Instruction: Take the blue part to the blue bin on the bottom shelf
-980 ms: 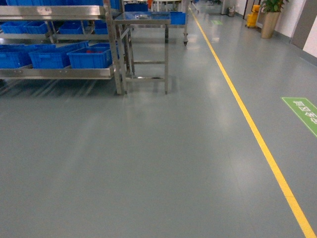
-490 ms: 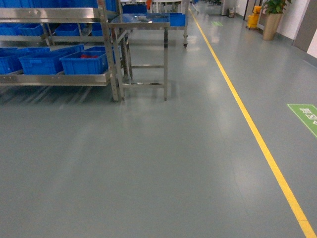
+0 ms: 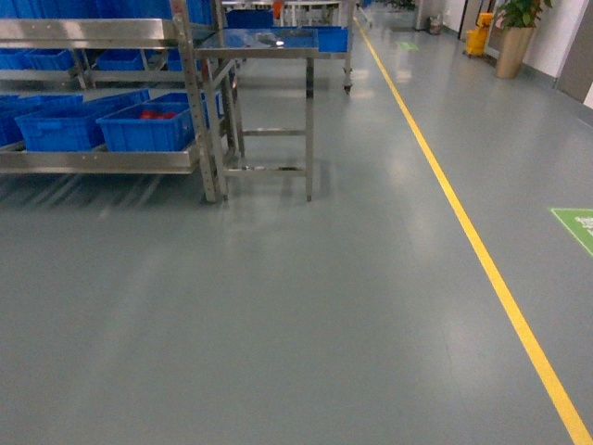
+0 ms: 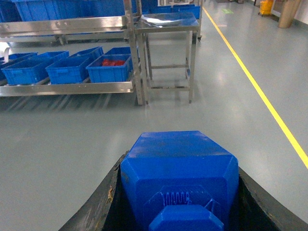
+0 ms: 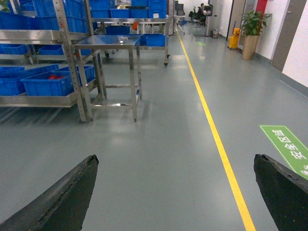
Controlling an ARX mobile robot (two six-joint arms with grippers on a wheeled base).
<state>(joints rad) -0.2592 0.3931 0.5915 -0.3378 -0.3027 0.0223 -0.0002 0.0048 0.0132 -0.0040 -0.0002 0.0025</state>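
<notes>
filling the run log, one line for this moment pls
left gripper: shut on blue part | right gripper: open | bottom shelf: ahead left

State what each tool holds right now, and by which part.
The left tool holds the blue part, its black fingers pressing the part's two lower sides. The right tool is open and holds nothing.

I see a shiny grey floor with a long yellow line, and a steel bench.
</notes>
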